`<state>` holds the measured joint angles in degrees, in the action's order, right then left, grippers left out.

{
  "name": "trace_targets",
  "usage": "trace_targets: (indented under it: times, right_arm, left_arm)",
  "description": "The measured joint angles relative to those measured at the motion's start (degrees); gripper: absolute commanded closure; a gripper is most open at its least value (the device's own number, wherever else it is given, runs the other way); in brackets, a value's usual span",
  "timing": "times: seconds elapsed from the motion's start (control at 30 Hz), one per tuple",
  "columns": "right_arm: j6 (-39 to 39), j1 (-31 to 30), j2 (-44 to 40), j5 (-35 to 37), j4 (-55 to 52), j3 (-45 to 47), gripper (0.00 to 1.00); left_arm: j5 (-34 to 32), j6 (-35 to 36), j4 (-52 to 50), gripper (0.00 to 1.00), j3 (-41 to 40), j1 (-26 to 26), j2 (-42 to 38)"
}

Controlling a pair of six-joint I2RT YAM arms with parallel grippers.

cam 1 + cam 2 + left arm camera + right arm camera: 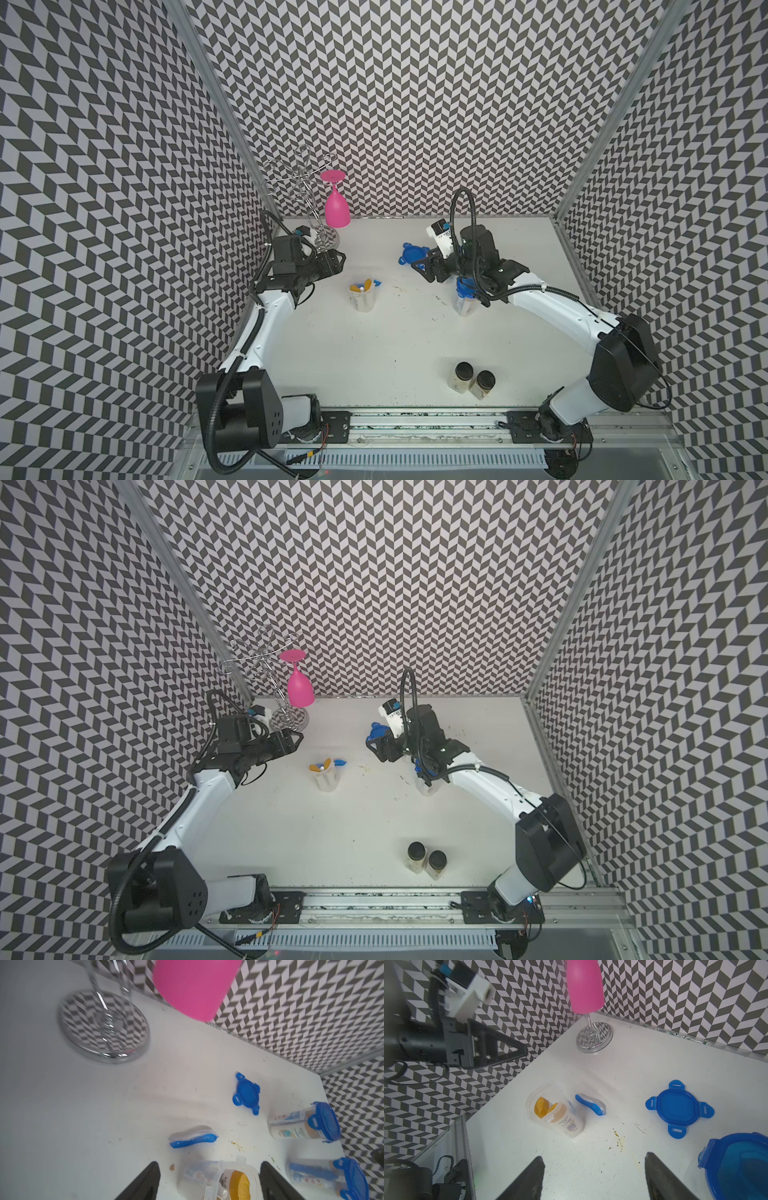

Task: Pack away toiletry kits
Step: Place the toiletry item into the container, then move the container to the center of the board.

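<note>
An open clear tub point(363, 296) stands mid-table with gold-capped white bottles point(545, 1108) inside. Beside it a blue toothbrush point(589, 1104) lies on the table in a clear case. A loose blue four-tab lid point(411, 252) rests flat further right. In the left wrist view two closed tubs point(303, 1124) point(326, 1176) with blue lids hold kits. My left gripper point(338, 262) hovers open, left of and behind the open tub and apart from it. Open and empty, my right gripper point(422, 266) hangs just beside the loose lid. Its arm covers part of a closed tub point(465, 297).
A pink wine glass point(336, 208) hangs upside down on a wire rack point(299, 183) in the back left corner. The rack's round base point(104, 1026) is close to my left gripper. Two black-capped jars point(473, 380) stand near the front edge.
</note>
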<state>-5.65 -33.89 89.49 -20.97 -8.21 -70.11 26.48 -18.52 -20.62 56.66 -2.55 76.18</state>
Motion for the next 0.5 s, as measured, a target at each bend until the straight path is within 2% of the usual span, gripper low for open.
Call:
trace_targets:
  times: [0.17,0.5]
  right_arm:
    - [0.0,0.0,0.0,-0.1,-0.7,0.0,0.26]
    - [0.0,0.0,0.0,0.5,-3.2,-0.1,0.26]
  left_arm:
    - [8.0,-0.6,0.6,0.21,-4.9,1.7,4.7]
    - [10.7,-1.5,6.0,0.25,-7.2,4.1,7.0]
